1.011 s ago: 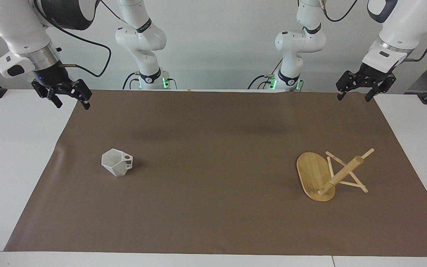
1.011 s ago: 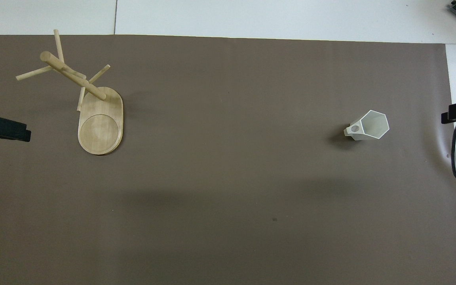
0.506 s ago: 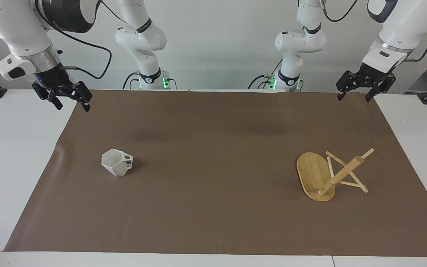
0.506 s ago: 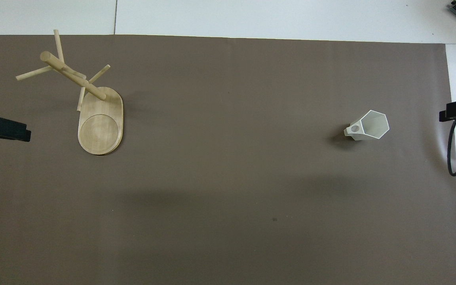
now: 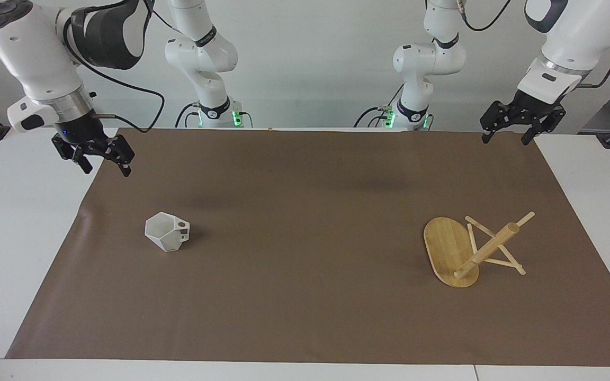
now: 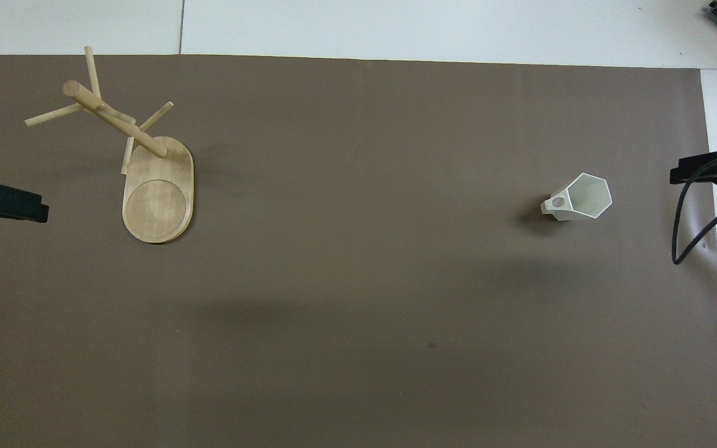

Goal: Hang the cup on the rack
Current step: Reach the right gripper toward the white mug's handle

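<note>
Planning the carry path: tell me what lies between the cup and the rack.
Nothing: between the cup and the rack there is only bare brown mat, plain in the overhead view.

Right gripper up in the air, jaws spread wide, nothing held, wrist angled downward from a bent arm coming in at its own end of the table. Left gripper likewise raised, jaws spread, empty, wrist tilted down, arm waiting at its own end.
</note>
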You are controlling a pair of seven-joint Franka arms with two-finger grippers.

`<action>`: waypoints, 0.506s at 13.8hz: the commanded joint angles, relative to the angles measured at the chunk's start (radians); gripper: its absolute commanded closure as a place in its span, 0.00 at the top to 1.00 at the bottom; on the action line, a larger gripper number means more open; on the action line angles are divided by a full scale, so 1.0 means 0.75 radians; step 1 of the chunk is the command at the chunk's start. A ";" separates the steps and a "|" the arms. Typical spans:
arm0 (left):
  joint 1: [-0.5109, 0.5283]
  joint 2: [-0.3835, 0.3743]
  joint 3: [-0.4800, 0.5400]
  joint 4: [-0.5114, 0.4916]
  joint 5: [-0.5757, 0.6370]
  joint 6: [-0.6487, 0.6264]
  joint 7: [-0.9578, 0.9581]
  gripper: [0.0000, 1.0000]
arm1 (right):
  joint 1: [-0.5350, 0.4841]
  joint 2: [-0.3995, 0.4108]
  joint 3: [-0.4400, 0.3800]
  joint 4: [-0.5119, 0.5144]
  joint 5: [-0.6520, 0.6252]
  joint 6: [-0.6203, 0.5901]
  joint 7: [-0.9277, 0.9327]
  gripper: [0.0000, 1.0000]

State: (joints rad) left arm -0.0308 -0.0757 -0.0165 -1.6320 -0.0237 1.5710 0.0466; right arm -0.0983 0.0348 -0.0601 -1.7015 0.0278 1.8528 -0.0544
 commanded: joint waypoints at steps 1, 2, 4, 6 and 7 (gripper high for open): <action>0.017 -0.034 -0.013 -0.041 0.023 0.008 -0.009 1.00 | -0.008 0.035 0.009 -0.040 -0.008 0.072 -0.026 1.00; 0.017 -0.034 -0.013 -0.041 0.023 0.008 -0.007 1.00 | -0.008 0.056 0.011 -0.053 -0.008 0.104 -0.026 1.00; 0.017 -0.034 -0.013 -0.041 0.023 0.008 -0.009 1.00 | -0.004 0.101 0.011 -0.073 -0.008 0.164 -0.028 1.00; 0.017 -0.034 -0.013 -0.041 0.023 0.008 -0.009 1.00 | 0.002 0.135 0.015 -0.106 -0.008 0.237 -0.030 1.00; 0.017 -0.034 -0.013 -0.041 0.023 0.008 -0.009 1.00 | 0.026 0.144 0.013 -0.130 -0.008 0.282 -0.028 1.00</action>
State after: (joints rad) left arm -0.0309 -0.0757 -0.0165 -1.6320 -0.0237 1.5710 0.0466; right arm -0.0933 0.1371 -0.0566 -1.7615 0.0277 2.0053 -0.0544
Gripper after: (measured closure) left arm 0.000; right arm 0.000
